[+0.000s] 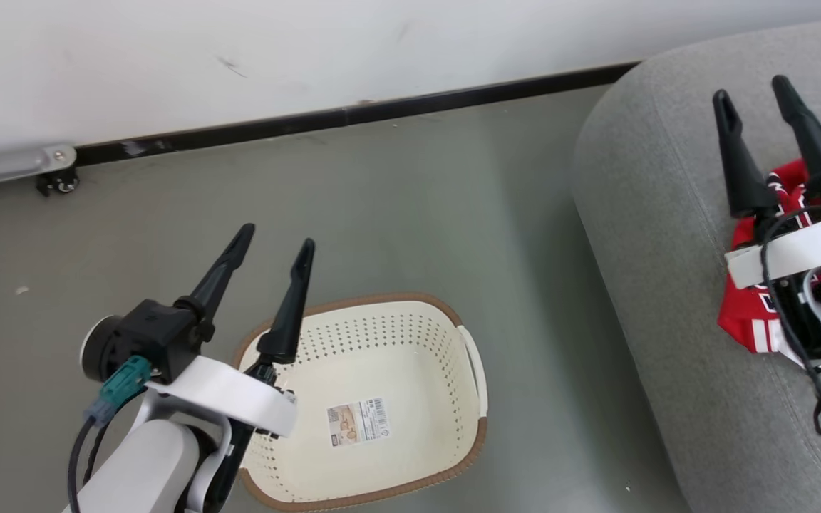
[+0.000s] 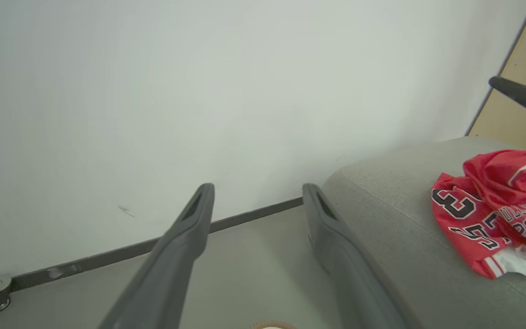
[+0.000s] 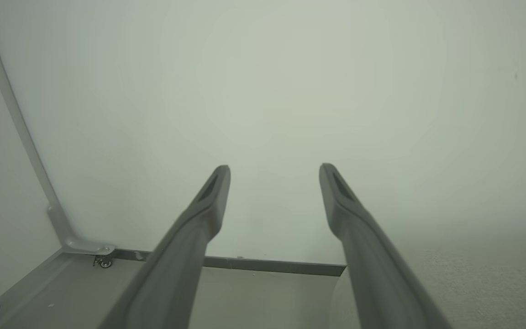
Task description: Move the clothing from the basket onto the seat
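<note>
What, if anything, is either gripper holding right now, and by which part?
Nothing: the left gripper and right gripper are both open and empty; the clothing lies on the seat.

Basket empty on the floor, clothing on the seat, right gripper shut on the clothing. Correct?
No: the right gripper is open, holding nothing, per the right wrist view. The basket is empty on the floor, the clothing on the seat.

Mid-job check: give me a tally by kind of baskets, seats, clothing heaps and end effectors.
basket: 1
seat: 1
red clothing heap: 1
end effectors: 2, left end effector and right end effector
Total: 5
</note>
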`<state>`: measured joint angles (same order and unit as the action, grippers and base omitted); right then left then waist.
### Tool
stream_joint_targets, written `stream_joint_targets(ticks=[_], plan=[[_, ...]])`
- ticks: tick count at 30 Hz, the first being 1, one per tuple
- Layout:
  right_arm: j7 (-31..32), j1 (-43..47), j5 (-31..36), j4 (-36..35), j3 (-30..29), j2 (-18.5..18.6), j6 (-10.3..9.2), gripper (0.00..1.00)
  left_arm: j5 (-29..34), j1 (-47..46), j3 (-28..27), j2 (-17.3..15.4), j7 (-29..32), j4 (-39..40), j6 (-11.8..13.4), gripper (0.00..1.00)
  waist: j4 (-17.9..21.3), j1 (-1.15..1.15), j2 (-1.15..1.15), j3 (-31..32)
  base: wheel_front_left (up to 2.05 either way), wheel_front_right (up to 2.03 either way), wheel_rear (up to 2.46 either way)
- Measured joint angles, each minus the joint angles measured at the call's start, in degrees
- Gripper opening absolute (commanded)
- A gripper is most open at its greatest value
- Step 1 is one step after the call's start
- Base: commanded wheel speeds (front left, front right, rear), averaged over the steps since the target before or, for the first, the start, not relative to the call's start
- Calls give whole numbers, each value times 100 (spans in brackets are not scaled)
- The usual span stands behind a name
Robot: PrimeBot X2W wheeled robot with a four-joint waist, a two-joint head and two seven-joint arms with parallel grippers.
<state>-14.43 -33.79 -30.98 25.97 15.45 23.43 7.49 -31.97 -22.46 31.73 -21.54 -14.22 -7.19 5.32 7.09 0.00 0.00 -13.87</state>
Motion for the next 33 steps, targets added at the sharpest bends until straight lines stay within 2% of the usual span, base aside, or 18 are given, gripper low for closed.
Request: stream_joint_targets(ticks=[10,15,19,33], plan=[[0,510,606,-34,-291,-514,0,100,102,511,-566,42,0,-157,269,100,-332,0,0,337,0,0,0],[0,856,662,-179,-341,-888,0,100,166,765,-882,151,0,-201,474,100,-461,0,0,521,0,0,0],[0,1179,802,-191,-377,-1012,0,100,297,939,-1010,236,0,-203,587,100,-546,0,0,671,0,0,0],[0,2159,1506,-356,-716,-1541,0,100,592,1547,-1133,355,0,-257,626,100,-696,0,0,1167,0,0,0]])
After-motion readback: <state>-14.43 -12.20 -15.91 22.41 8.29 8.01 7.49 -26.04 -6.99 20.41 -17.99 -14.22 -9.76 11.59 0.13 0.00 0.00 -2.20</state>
